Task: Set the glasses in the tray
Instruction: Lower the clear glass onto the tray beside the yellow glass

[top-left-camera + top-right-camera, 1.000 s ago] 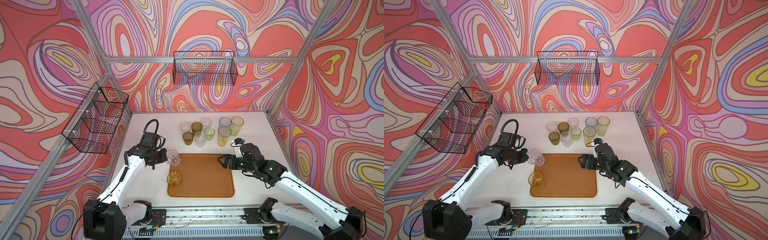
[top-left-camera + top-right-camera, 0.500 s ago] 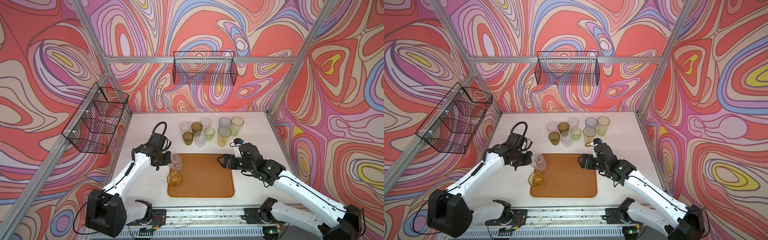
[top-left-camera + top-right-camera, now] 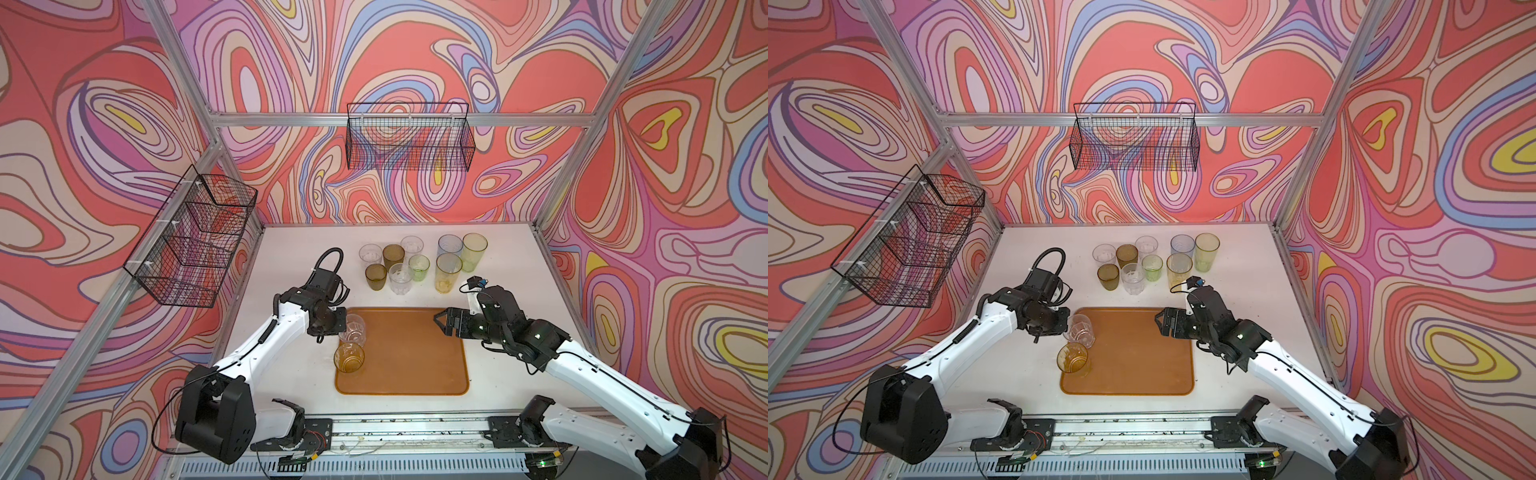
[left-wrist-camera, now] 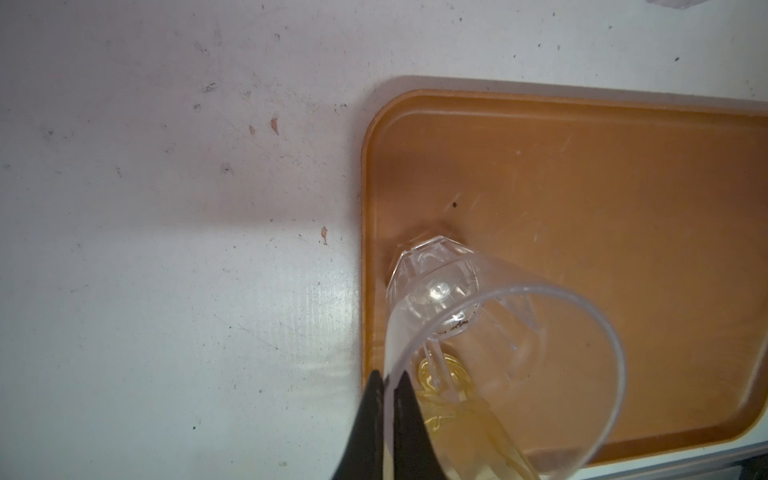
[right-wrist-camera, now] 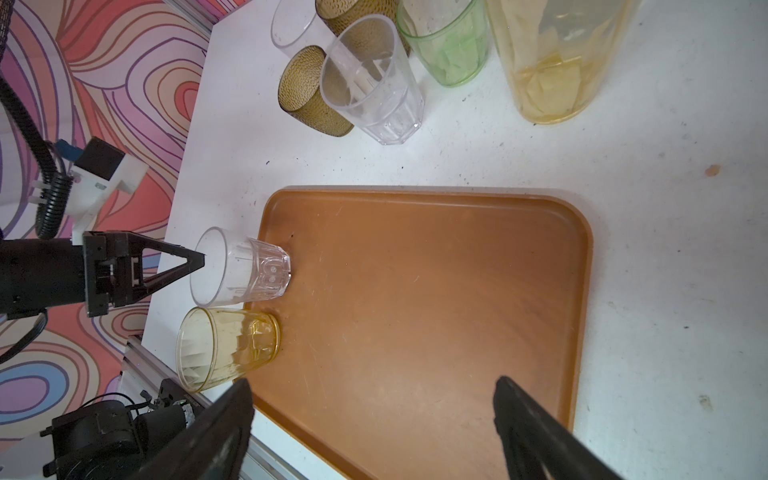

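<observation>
In both top views my left hand [image 3: 341, 326] is clamped on the rim of a clear faceted glass [image 3: 354, 331]. The glass is tilted over the left edge of the tray [image 3: 415, 357], just on the far side of the amber glass [image 3: 350, 358] that stands in the tray. Nine more glasses [image 3: 401, 278] wait on the counter [image 3: 511, 257] beyond the tray. My right hand [image 3: 441, 322], jaws apart and empty, hovers over the tray's far right corner. In the left wrist view my fingers [image 4: 374, 419] pinch the glass wall, one inside and one outside; the base is low over the tray, but I cannot tell whether it touches. The right wrist view shows the mouth leaning out toward my left hand. To do this well, I judge, I should tip the base flat inside the rim, clear of the amber glass, before letting go.
</observation>
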`<state>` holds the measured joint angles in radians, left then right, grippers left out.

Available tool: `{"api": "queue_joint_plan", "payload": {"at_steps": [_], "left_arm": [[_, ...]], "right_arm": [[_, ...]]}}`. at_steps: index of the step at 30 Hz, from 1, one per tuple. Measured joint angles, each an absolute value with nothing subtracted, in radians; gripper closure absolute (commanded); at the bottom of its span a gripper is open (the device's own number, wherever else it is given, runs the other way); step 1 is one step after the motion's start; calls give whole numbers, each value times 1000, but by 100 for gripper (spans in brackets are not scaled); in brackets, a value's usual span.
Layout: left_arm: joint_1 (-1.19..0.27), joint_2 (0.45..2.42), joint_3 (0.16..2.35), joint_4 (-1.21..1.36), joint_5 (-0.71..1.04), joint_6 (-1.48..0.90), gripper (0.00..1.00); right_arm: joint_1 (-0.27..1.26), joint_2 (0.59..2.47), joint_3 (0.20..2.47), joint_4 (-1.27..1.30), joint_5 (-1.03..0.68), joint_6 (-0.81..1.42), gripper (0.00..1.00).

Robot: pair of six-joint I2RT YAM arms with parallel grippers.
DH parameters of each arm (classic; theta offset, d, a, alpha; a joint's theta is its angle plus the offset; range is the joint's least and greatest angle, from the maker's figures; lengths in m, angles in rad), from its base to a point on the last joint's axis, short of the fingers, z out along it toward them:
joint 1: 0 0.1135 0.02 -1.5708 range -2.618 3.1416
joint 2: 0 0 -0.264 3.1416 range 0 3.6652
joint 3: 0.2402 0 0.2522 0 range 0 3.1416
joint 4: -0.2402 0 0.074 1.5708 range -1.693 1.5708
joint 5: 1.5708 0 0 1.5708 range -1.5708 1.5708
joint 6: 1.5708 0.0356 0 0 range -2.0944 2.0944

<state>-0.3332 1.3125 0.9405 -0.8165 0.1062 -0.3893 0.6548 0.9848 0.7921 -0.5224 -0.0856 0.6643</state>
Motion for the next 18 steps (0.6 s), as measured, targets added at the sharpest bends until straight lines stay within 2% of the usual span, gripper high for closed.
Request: {"api": "queue_joint_plan", "payload": {"at_steps": [4, 6, 12, 18], "left_arm": [[-334, 1322, 941, -817, 107, -385, 79], [-334, 1324, 941, -817, 107, -384, 67], [-334, 1320, 941, -817, 108, -384, 45], [-335, 1282, 959, -818, 93, -369, 14]], "right_arm": [[655, 986, 785, -524, -86, 669, 8], [655, 986, 784, -523, -86, 671, 8], [655, 986, 784, -523, -86, 675, 8], [655, 986, 784, -524, -86, 674, 8]]}}
